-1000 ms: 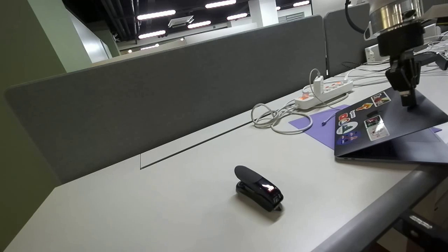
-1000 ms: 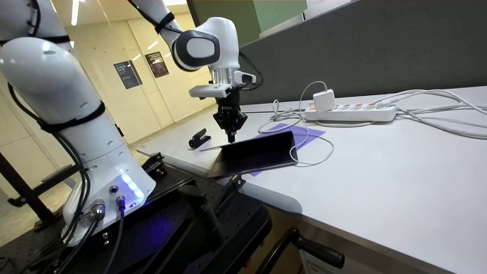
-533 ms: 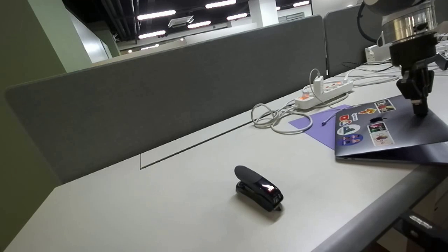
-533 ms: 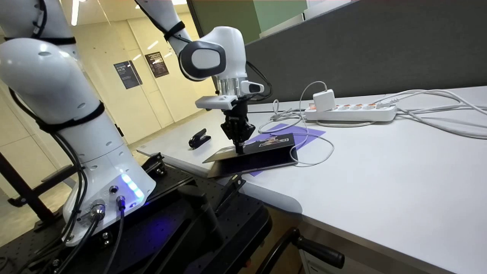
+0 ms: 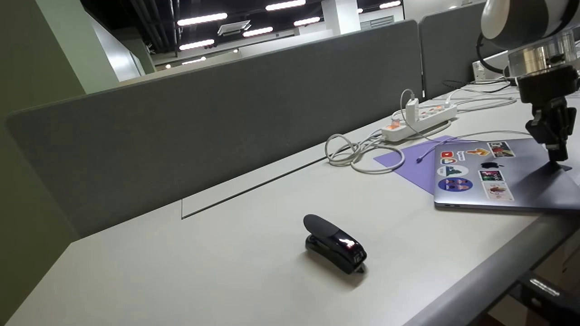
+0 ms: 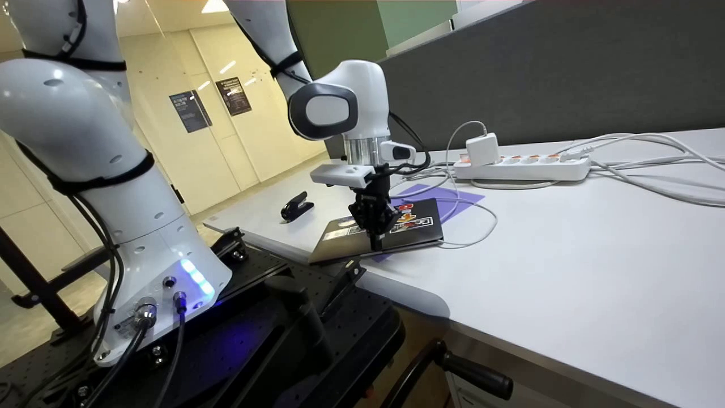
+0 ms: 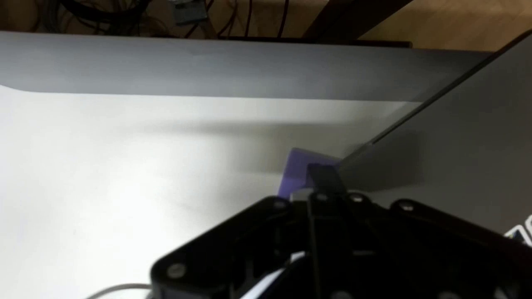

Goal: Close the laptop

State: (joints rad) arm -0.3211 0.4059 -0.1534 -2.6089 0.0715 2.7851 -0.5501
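The silver-grey laptop (image 5: 521, 185) lies on the table by the front edge, its stickered lid flat on its base with no clear gap. It also shows in an exterior view (image 6: 340, 243) and at the right of the wrist view (image 7: 465, 162). Keyboard and screen are hidden. My gripper (image 5: 557, 157) points down with its fingers together and nothing between them. Its tips are at the lid near the laptop's far edge from the stickers, touching or just above it. The gripper also shows in an exterior view (image 6: 376, 245) and in the wrist view (image 7: 326, 176).
A purple sheet (image 5: 408, 163) lies partly under the laptop. A white power strip (image 5: 421, 122) with loose white cables (image 5: 349, 154) stands behind it. A black stapler-like object (image 5: 335, 246) lies apart on the table. A grey partition (image 5: 226, 122) runs along the back.
The laptop lid has swung down from a raised tilt to flat on its base. My gripper has moved down with it and to the right in both exterior views.
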